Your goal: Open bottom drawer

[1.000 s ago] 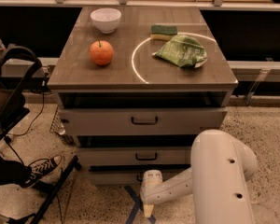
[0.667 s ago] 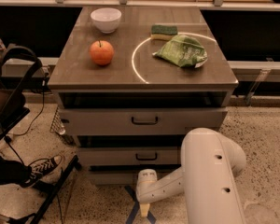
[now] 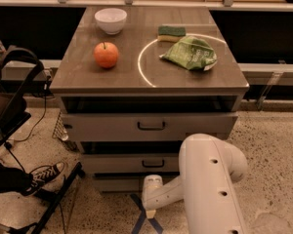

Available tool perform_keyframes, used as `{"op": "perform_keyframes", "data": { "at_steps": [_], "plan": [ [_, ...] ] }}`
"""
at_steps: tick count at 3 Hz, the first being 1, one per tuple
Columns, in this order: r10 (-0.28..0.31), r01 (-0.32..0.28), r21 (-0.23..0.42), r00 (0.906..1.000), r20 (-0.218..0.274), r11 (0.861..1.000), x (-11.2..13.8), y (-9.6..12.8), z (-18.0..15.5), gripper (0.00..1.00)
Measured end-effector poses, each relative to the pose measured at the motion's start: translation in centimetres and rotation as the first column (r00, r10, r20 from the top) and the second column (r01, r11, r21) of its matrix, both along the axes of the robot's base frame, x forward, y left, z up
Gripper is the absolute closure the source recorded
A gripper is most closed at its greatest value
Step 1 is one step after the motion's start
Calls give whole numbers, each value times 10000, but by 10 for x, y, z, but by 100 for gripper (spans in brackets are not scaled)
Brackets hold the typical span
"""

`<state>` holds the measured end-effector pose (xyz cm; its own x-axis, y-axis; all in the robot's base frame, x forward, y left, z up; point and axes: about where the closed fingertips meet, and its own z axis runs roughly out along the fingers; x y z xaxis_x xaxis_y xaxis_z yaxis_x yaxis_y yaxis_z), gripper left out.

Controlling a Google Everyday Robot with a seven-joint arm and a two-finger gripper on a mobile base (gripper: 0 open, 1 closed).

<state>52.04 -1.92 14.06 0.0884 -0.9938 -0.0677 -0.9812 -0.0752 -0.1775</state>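
The bottom drawer (image 3: pixel 115 182) is the lowest, narrowest pale front on the cabinet, just above the floor. Only its left part shows, and its handle is hidden behind my arm. My gripper (image 3: pixel 152 185) is at the end of the white arm (image 3: pixel 210 179), low down and right up against the middle of that drawer front. Above it are the middle drawer (image 3: pixel 112 164) and the top drawer (image 3: pixel 102 126), each with a dark bar handle.
On the cabinet top (image 3: pixel 78 74) lie an orange apple (image 3: pixel 106 54), a white bowl (image 3: pixel 111 20), a sponge (image 3: pixel 171 32) and a green bag (image 3: pixel 190 53). A person's sneaker (image 3: pixel 44 174) and a black stand (image 3: pixel 58 199) are at the left. Blue tape (image 3: pixel 144 221) marks the floor.
My arm has swung left and the wrist end has lowered slightly toward the bottom drawer front. The drawers and the things on top have not moved.
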Motion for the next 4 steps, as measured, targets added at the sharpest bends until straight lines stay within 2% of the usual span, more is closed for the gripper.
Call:
{"op": "perform_keyframes", "data": {
  "at_steps": [3,4],
  "plan": [
    [2,-2,-4,10000,-20,10000,-1,0,3,94],
    [2,-2,-5,10000,-23,10000,-1,0,5,100]
  ]
}}
